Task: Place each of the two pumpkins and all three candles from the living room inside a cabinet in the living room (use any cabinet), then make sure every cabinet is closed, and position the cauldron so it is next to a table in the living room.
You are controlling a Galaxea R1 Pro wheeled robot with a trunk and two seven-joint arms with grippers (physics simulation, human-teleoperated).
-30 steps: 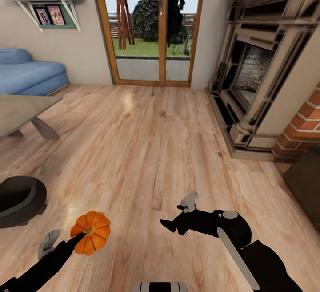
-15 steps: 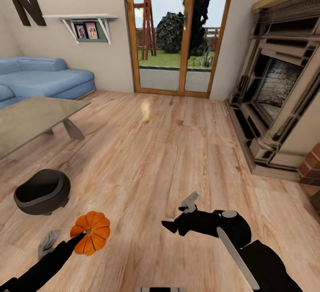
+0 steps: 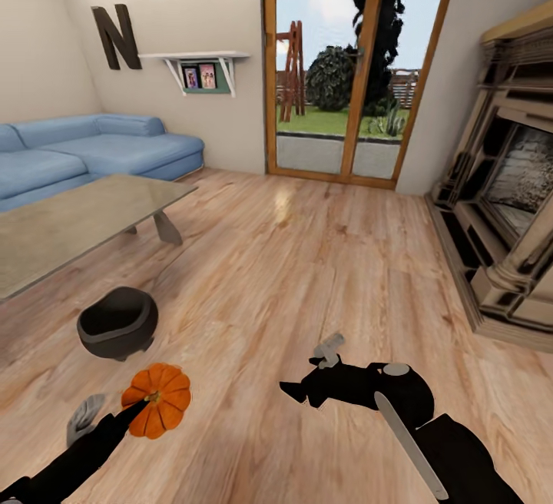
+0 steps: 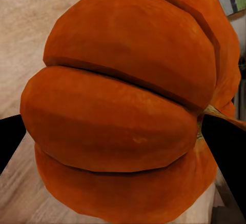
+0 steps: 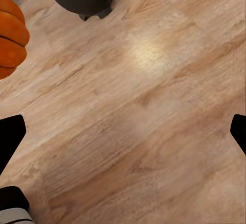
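So we've got one pumpkin (image 3: 157,410) clamped in the left pincer (image 3: 137,410), carried low over the wood floor (image 3: 307,258); up close in the left wrist view it sits squeezed between both fingers. The right pincer (image 3: 309,372) is spread wide with nothing in it. The cauldron (image 3: 117,323) stands on the floor near a corner of the bench (image 3: 77,220), maybe close enough already, hard to call. We're early on, by our guess. The pumpkin's far side is hidden, and the bench is cut off at the frame edge.
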